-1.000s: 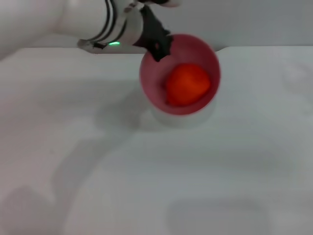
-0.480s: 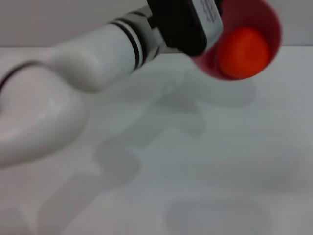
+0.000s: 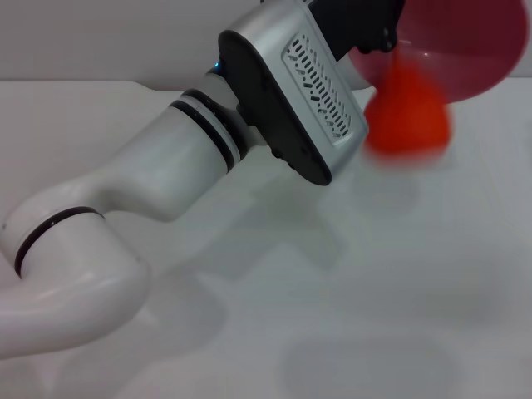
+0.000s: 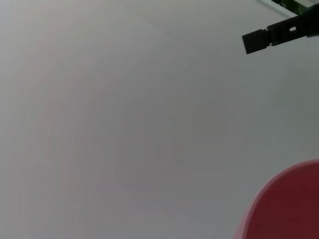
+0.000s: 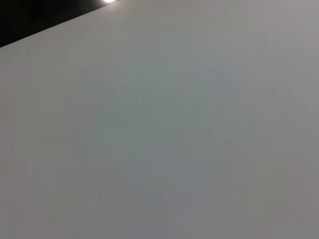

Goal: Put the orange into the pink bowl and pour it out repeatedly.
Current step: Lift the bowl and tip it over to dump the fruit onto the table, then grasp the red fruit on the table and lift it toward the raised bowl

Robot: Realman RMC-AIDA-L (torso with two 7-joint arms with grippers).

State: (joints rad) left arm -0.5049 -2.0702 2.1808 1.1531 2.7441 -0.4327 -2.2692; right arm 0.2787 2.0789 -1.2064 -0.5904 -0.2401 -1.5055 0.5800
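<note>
In the head view my left gripper (image 3: pixel 381 37) is raised at the top right, shut on the rim of the pink bowl (image 3: pixel 465 46). The bowl hangs in the air, tipped steeply with its mouth turned down and towards me. The orange (image 3: pixel 409 116) is a blurred orange-red shape just under the bowl's lower edge, above the table. The left wrist view shows only a curved part of the pink bowl (image 4: pixel 286 209) in one corner. My right gripper is out of view; its wrist view shows a blank pale surface with a dark corner.
The white table (image 3: pixel 332 316) spreads below, with its far edge against a grey wall. My left arm's white forearm (image 3: pixel 191 158) crosses the left half of the head view. A black bar (image 4: pixel 281 32) shows at the edge of the left wrist view.
My left arm has lifted the bowl up and to the right and tipped it over. The orange, which lay inside the bowl, is now dropping out below its rim.
</note>
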